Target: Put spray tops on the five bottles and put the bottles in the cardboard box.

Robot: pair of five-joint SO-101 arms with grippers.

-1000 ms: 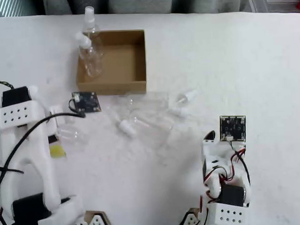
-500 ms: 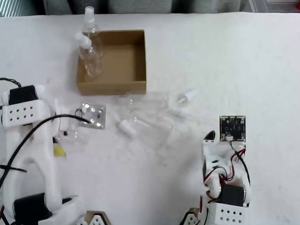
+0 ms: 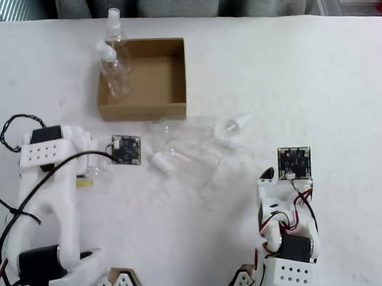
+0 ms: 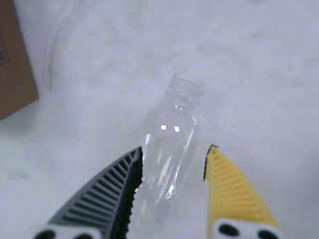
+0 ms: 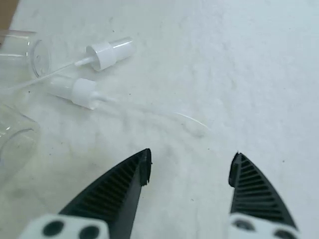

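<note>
A clear uncapped bottle (image 4: 172,134) lies on the white table between the fingers of my left gripper (image 4: 173,154), which is open around it; the grey finger is close against it and the yellow one stands slightly apart. In the high view this bottle (image 3: 95,165) lies left of centre under the left gripper (image 3: 91,173). Two bottles with spray tops (image 3: 115,69) stand at the left side of the cardboard box (image 3: 157,78). My right gripper (image 5: 189,159) is open over bare table, short of two loose spray tops (image 5: 107,51) (image 5: 79,91).
More clear bottles (image 3: 193,157) lie in the middle of the table below the box, with a white spray top (image 3: 159,161) beside them and two more to their right (image 3: 234,124). The right arm (image 3: 287,234) sits at the near right edge.
The left arm has swung to the right and lowered over the lying bottle, its wrist camera board now nearer the table's middle. The right arm has kept still.
</note>
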